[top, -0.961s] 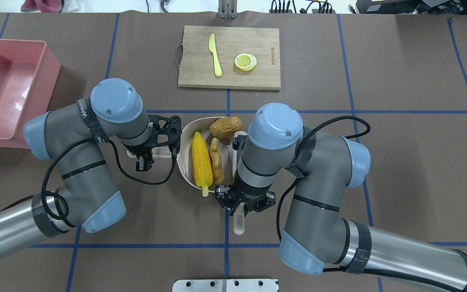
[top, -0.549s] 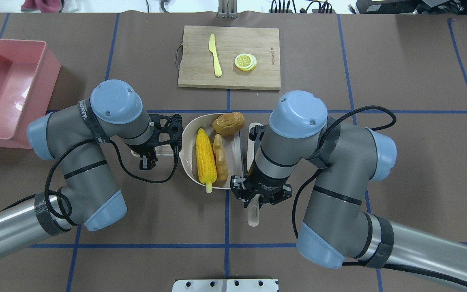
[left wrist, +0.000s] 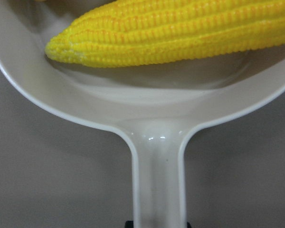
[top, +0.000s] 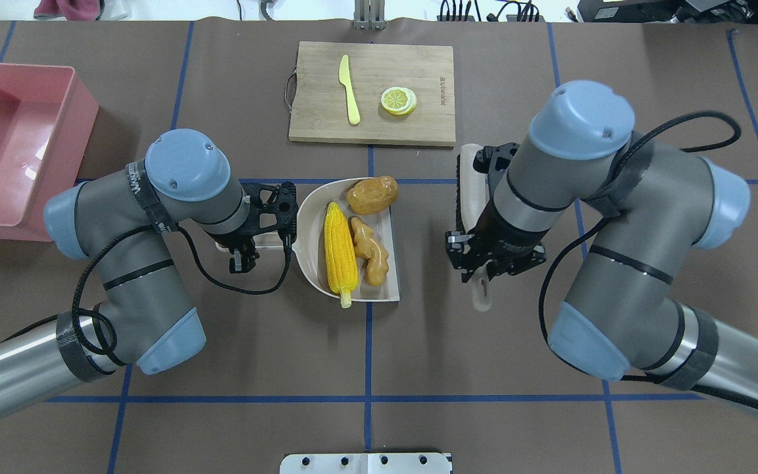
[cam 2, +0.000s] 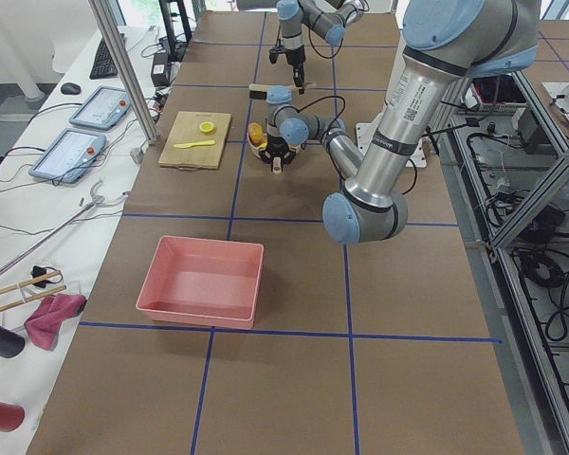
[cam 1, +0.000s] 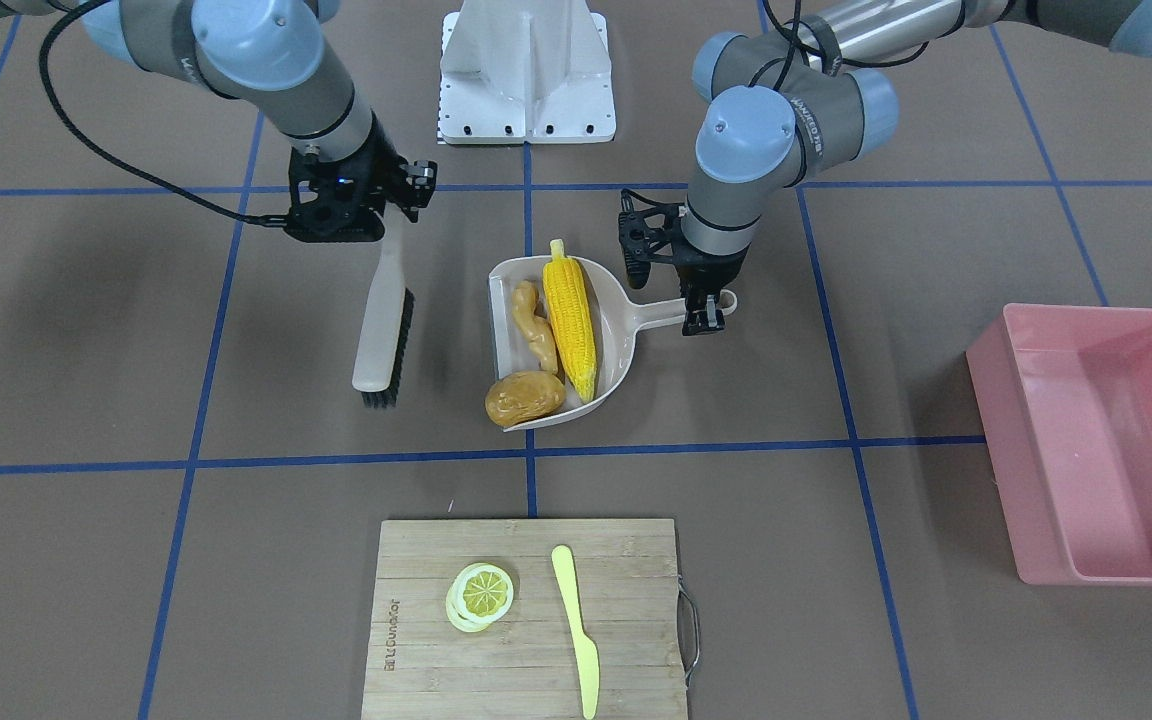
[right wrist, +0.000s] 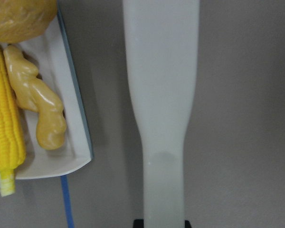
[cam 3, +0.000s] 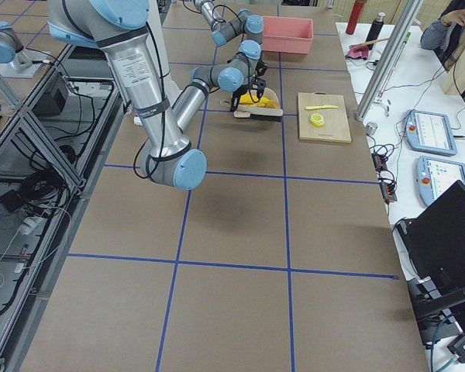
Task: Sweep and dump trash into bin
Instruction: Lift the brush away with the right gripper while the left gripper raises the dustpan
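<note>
The yellow corn cob [top: 341,253], the tan ginger root [top: 370,251] and the brown-orange potato [top: 372,194] lie in the beige dustpan [top: 306,260] at the table's middle. My left gripper [top: 242,253] is shut on the dustpan's handle [left wrist: 159,180]; the pan rests on the table. My right gripper [top: 482,273] is shut on the handle of a beige brush [top: 472,181], which lies to the right of the pan, apart from it. The pink bin [top: 83,112] stands empty at the far left. In the front view the corn [cam 1: 571,320], the brush [cam 1: 381,320] and the bin [cam 1: 1001,470] show mirrored.
A wooden cutting board [top: 372,118] at the table's far side carries a yellow plastic knife [top: 349,89] and lemon slices [top: 399,101]. Blue tape lines cross the brown mat. A metal base plate [top: 366,463] sits at the near edge.
My right arm has carried the brush to the right and forward, away from the dustpan. The dustpan's load has settled slightly rightward. My left gripper has stayed on the handle.
</note>
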Robot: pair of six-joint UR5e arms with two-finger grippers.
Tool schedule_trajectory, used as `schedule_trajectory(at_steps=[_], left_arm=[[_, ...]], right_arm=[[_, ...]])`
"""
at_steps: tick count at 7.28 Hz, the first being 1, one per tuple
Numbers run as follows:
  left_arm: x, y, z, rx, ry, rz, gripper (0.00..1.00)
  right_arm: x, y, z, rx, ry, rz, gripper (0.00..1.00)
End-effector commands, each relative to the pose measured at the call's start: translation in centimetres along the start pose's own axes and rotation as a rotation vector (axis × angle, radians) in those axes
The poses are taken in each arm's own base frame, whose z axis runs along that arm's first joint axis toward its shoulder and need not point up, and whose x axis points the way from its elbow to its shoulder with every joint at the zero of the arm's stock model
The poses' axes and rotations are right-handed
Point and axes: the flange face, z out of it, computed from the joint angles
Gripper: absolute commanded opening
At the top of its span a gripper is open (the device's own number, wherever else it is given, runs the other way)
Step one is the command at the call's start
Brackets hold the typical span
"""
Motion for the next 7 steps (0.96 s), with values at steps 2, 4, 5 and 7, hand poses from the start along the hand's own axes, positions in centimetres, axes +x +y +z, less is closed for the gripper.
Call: schedule_trajectory(at_steps=[2, 4, 5, 7], left_arm=[[0.0, 1.5, 1.3, 0.076, -0.040, -0.038, 0.00], [0.1, 1.3, 1.0, 0.109, -0.048, -0.068, 0.00], [0.1, 0.9, 0.5, 0.133, -0.054, -0.075, 0.00], [-0.4, 0.7, -0.7, 0.197, -0.079, -0.102, 0.00]], right_arm=[[11.8, -1.5, -1.7, 0.012, 0.097, -0.133, 0.00], [22.1, 0.2, -0.9, -0.014, 0.161, -0.204, 0.00], [26.4, 0.5, -0.7, -0.018, 0.182, -0.200, 0.00], [32.9, 1.5, -0.1, 0.005, 0.181, -0.209, 0.00]])
